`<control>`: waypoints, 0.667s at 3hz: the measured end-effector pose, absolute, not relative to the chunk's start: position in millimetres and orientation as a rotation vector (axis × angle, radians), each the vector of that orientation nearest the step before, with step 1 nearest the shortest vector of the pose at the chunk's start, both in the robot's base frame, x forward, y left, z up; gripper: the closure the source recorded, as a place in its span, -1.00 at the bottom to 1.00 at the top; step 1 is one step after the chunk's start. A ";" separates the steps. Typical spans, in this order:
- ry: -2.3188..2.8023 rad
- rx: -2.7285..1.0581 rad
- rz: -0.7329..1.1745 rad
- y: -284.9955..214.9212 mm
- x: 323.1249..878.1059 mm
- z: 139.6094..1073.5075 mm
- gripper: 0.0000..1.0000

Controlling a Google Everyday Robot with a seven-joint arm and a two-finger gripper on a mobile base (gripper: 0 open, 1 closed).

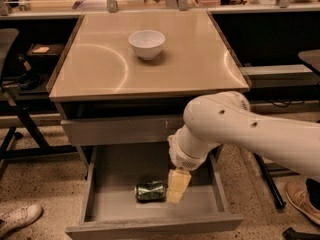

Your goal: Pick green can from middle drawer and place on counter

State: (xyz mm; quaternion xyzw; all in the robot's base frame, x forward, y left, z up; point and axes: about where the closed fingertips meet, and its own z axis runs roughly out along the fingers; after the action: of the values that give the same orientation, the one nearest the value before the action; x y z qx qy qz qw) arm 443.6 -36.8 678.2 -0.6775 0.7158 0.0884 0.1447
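The green can (150, 191) lies on its side on the grey floor of the open middle drawer (115, 204), below the counter (190, 59). My gripper (177, 186) hangs into the drawer just right of the can, its yellowish fingers (178, 182) pointing down, close to or touching the can's right end. The white arm reaches in from the right and hides the drawer's right rear part.
A white bowl (147, 44) stands on the counter near its back middle. A shut drawer front (115, 130) sits above the open drawer. A dark chair frame (20, 109) stands at left, a shoe (17, 219) at bottom left, another shoe (302, 200) at bottom right.
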 end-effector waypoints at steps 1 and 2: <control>2.026 -1.987 0.298 -5.2 466.5 623.0 -1.00; 2.026 -1.987 0.298 -5.3 466.4 623.1 -1.00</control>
State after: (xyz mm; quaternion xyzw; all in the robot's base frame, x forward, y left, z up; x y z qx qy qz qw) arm 466.4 -5.3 623.1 -0.6893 0.7026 0.1033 0.1435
